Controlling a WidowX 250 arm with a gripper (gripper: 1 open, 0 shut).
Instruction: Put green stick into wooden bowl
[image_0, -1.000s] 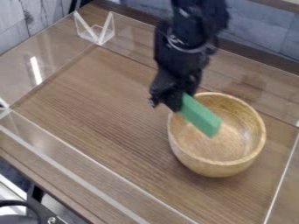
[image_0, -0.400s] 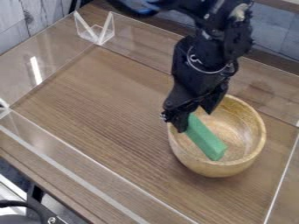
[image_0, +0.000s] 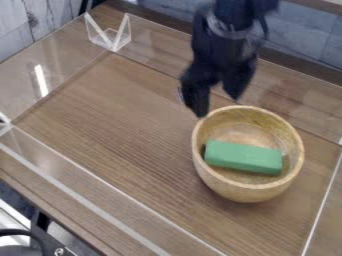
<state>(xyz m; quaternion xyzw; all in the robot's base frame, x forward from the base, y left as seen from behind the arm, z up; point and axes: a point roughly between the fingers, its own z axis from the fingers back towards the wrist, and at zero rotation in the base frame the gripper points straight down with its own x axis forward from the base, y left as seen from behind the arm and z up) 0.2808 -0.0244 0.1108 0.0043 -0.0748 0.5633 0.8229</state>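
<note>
Starting at the left, we see a clear plastic wall (image_0: 54, 165) bordering the wooden table (image_0: 114, 115), and a small clear stand (image_0: 107, 32) sits at the far corner. Moving right, we find the gripper (image_0: 214, 92) hanging above the bowl's far-left rim, its fingers spread apart and holding nothing (it is blurred). Just beyond, the green stick (image_0: 245, 158) lies flat inside the wooden bowl (image_0: 249, 184), clear of the gripper.

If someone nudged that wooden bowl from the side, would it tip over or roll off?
Probably neither. The wooden bowl looks wide, low and thick-rimmed, so it would likely slide on the smooth table rather than tip. The green stick lying flat inside might shift a little.
</note>
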